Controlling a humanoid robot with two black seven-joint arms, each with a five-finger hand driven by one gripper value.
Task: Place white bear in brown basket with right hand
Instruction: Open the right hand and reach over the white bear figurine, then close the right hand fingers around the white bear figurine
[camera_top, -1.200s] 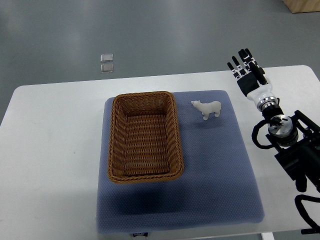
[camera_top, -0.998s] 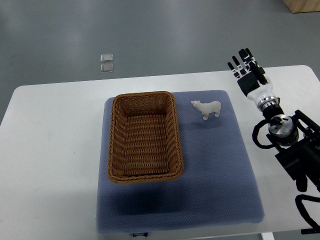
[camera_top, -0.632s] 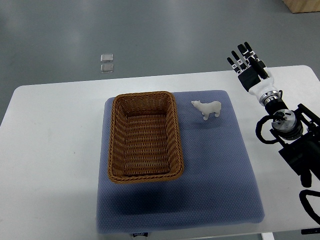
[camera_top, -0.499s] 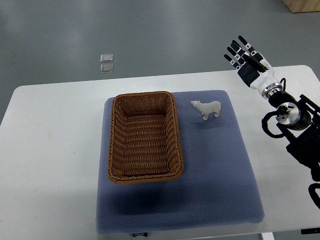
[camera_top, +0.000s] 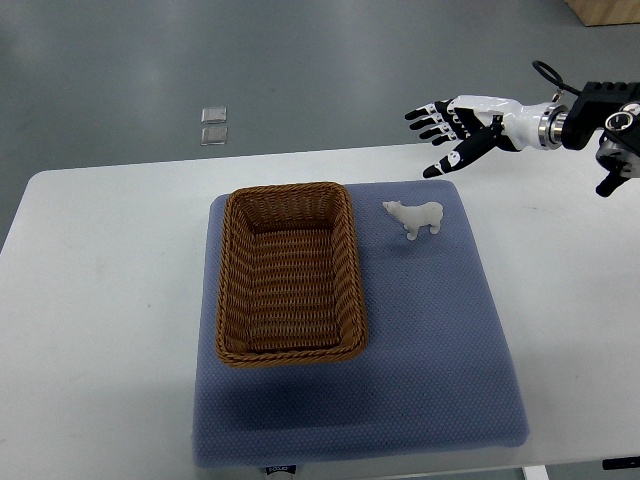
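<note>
We see the white counter (camera_top: 110, 300) carrying a blue mat (camera_top: 420, 350), with the brown basket (camera_top: 288, 272) on it and the white bear (camera_top: 414, 216) standing just right of the basket. Our right robot hand (camera_top: 455, 124), fingers spread and empty, hovers beyond the bear. A hasty reach could topple the small bear. Earlier, this hand pointed up farther right of the basket.

Lighting's bright and even, looks like soft overhead light. Shadows are faint: a small one under the white bear (camera_top: 415, 216) and a darker patch on the mat (camera_top: 400, 340) below the basket (camera_top: 288, 273). No glare on the worktop (camera_top: 100, 300), everything's sharp, no obvious edge warping.
</note>
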